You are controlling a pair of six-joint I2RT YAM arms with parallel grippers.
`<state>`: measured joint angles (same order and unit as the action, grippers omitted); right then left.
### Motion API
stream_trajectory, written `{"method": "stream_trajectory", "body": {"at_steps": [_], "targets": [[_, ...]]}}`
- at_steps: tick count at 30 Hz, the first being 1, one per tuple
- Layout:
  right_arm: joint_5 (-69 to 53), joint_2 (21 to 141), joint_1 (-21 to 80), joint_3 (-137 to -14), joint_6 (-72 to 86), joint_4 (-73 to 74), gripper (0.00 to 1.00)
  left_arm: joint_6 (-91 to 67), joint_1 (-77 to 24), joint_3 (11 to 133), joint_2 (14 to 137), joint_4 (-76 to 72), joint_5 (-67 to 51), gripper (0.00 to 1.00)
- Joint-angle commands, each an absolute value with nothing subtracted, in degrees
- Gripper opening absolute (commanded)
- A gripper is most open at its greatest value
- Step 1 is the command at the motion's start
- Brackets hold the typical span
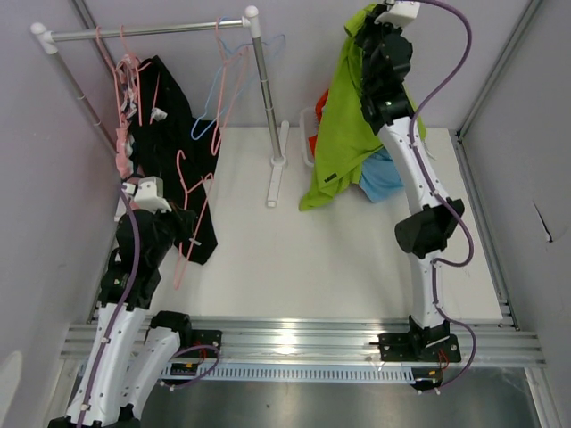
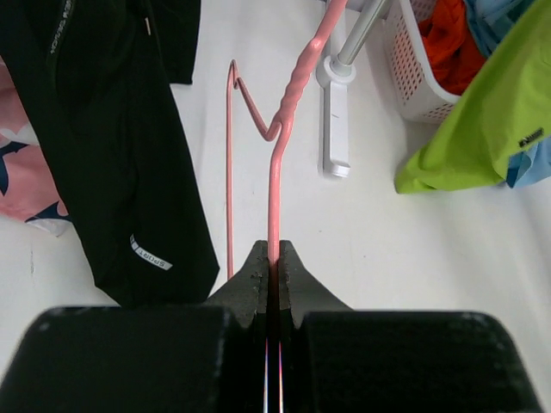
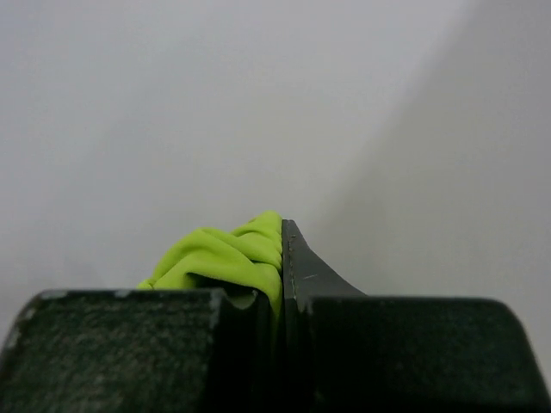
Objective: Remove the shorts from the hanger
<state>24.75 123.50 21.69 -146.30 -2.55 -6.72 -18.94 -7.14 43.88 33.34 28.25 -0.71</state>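
Where the left gripper (image 2: 274, 249) is closed tight, a pink hanger (image 2: 275, 172) is pinched between its fingers, with the black shorts (image 2: 112, 129) draped just to their left. The lime green shorts (image 3: 228, 254) are clamped, bunched, in the closed right gripper (image 3: 281, 249).

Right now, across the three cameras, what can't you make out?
Top view: the basket is mostly hidden behind the lime green shorts.
Left wrist view: the pink shorts are cut by the left edge and covered by the black shorts; the pink hanger in the left gripper runs off the top edge.
Right wrist view: the right gripper pinches a bunch of that green cloth; the rest is out of frame.
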Motion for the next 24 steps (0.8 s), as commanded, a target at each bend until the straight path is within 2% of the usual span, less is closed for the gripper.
{"method": "stream_trajectory", "body": {"at_steps": [1, 4, 6, 7, 9, 10, 11, 12, 13, 14, 18, 24], "targets": [[21.61, 127.42, 19.44, -146.17, -0.28, -20.74, 0.0, -17.49, -7.47, 43.86, 33.57, 24.96, -1.93, 0.0], [22.94, 129.64, 18.2, -141.88, 3.94, -17.24, 0.0, -17.31, -7.47, 43.51, 33.49, 24.96, -1.5, 0.0], [24.16, 127.72, 18.11, -133.29, 6.06, -18.7, 0.0, -17.31, -7.47, 43.59, 33.57, 25.05, -1.41, 0.0], [24.95, 126.49, 18.19, -122.71, 6.59, -20.03, 0.0, -17.31, -7.47, 43.59, 33.66, 25.05, -1.32, 0.0], [27.67, 122.2, 18.19, -111.67, 9.3, -25.91, 0.01, -17.31, -7.47, 43.94, 34.01, 25.14, -1.06, 0.0], [28.73, 120.86, 18.02, -103.36, 10.8, -26.45, 0.07, -17.31, -7.56, 44.29, 34.19, 25.57, -0.97, 0.0], [29.96, 119.81, 17.93, -100.14, 12.64, -24.98, 0.18, -17.4, -7.56, 44.64, 34.54, 25.92, -0.53, 0.0], [30.49, 118.75, 17.32, -97.67, 17.09, -22.96, 0.62, -17.49, -7.56, 47.08, 35.59, 26.45, -0.27, 0.0], [30.5, 117.35, 16.88, -95.99, 19.84, -19.98, 0.86, -17.66, -7.56, 48.24, 36.38, 27.06, -0.26, 0.0], [30.5, 116.81, 16.27, -95.11, 22.65, -12.03, 0.99, -17.75, -7.56, 49.21, 37.26, 28.29, -0.26, 0.0], [28.31, 113.13, 14.94, -91.07, 28.74, -2.99, 0.99, -17.14, -7.56, 59.49, 41.91, 30.58, 2.81, 0.0], [25.68, 95.56, 17.57, -75.2, 28.65, -1.75, 0.99, -15.3, -7.56, 75.4, 52.1, 33.57, 3.08, 0.0]]}}
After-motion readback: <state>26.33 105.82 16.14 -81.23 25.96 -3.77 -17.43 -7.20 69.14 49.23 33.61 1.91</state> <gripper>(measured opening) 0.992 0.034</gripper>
